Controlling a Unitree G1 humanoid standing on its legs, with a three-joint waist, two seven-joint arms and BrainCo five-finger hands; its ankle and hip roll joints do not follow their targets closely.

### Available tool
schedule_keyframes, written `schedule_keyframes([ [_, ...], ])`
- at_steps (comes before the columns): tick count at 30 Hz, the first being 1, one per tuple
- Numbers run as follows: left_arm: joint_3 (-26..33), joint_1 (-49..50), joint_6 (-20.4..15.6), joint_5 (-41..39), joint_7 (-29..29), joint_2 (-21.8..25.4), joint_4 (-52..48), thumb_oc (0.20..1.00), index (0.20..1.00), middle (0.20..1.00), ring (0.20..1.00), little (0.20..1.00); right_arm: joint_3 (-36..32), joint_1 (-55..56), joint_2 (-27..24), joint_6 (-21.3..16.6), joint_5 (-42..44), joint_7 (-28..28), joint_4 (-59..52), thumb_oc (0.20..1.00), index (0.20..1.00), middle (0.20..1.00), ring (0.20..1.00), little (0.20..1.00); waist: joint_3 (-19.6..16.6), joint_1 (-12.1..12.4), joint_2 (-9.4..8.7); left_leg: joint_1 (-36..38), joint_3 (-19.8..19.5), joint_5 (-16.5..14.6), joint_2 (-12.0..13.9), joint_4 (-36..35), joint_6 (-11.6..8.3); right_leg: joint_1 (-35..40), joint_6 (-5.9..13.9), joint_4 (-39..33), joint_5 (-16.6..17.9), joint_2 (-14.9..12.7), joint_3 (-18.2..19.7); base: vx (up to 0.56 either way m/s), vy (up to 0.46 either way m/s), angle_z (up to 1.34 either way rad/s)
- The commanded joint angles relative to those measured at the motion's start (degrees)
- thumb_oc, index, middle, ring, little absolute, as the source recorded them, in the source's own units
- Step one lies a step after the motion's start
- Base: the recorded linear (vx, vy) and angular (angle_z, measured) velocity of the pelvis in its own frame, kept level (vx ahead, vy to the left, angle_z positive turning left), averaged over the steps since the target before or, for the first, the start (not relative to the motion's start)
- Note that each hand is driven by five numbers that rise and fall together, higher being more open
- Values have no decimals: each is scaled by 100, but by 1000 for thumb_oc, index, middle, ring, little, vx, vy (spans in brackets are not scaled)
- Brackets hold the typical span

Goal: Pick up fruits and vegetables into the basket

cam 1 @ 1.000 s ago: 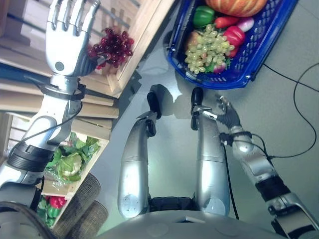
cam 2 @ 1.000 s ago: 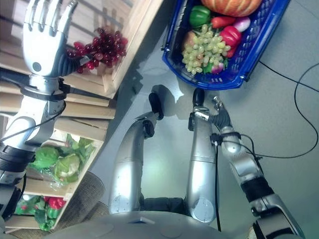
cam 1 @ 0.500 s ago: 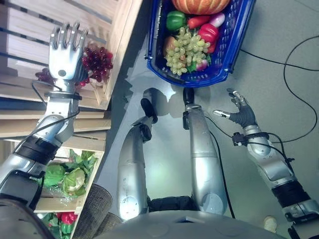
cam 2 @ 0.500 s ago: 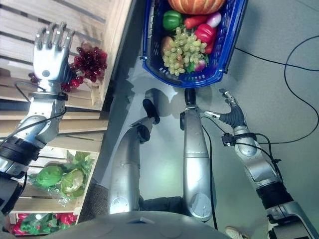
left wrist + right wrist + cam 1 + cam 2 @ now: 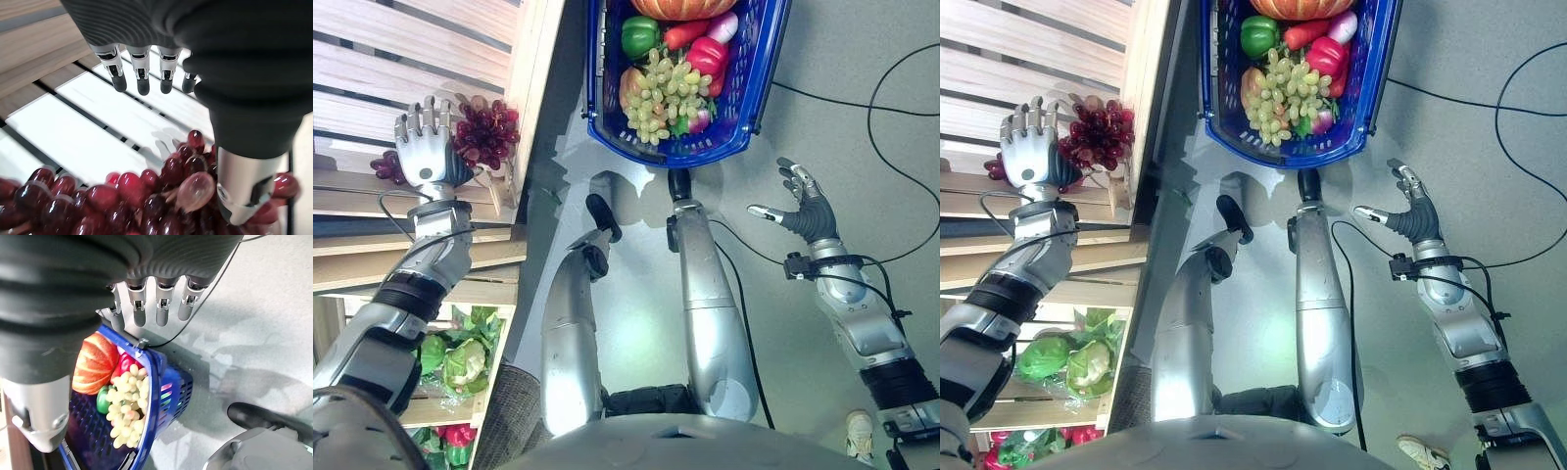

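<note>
- Left eye view: left hand (image 5: 423, 147) over the wooden crate (image 5: 382, 69), fingers straight and spread wide, gripping nothing.
- Red grapes (image 5: 481, 135) lie on the crate slats just beside the left hand, on its thumb side; a few more grapes (image 5: 384, 166) sit at the hand's other side.
- Left wrist view: the thumb (image 5: 242, 188) touches the red bunch, the fingertips (image 5: 142, 81) are clear above the bare slats.
- Right hand (image 5: 808, 206) over the grey floor (image 5: 842, 117), fingers relaxed and apart, empty.
- Blue basket (image 5: 759, 78) on the floor, ahead of the right hand and off to its inner side, apart from it.
- Basket holds green grapes (image 5: 656, 93), a pumpkin (image 5: 680, 8), a green pepper (image 5: 639, 34), a red pepper (image 5: 707, 57) and a carrot (image 5: 683, 33).
- Lower shelf, back below the left arm: leafy greens (image 5: 460, 357).
</note>
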Motion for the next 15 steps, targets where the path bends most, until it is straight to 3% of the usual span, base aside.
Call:
schedule_keyframes([
  [1, 387, 28, 404, -208, 225, -13, 612, 1000, 1000, 1000, 1000, 1000, -115, 259, -60, -175, 10, -135, -372, 1000, 1000, 1000, 1000, 1000, -293, -341, 123, -264, 41, -426, -134, 137, 214, -113, 290, 162, -365, 294, -361, 15, 60, -1],
  [8, 353, -534, 682, -394, 86, -71, 1335, 1000, 1000, 1000, 1000, 1000, -95, 52, -31, -96, 93, -224, -182, 1000, 1000, 1000, 1000, 1000, -293, -429, 47, -538, 39, -458, -85, 312, 241, -396, 277, 293, -318, 316, -305, 4, 24, -1],
  [15, 261, -970, 490, -1110, -83, -206, 2084, 1000, 1000, 1000, 1000, 1000, 53, -155, 60, -183, 137, -255, 96, 1000, 1000, 1000, 1000, 1000, -293, -487, -17, -719, -4, -449, -92, 369, 256, -567, 271, 323, -272, 377, -258, 0, 0, 0],
])
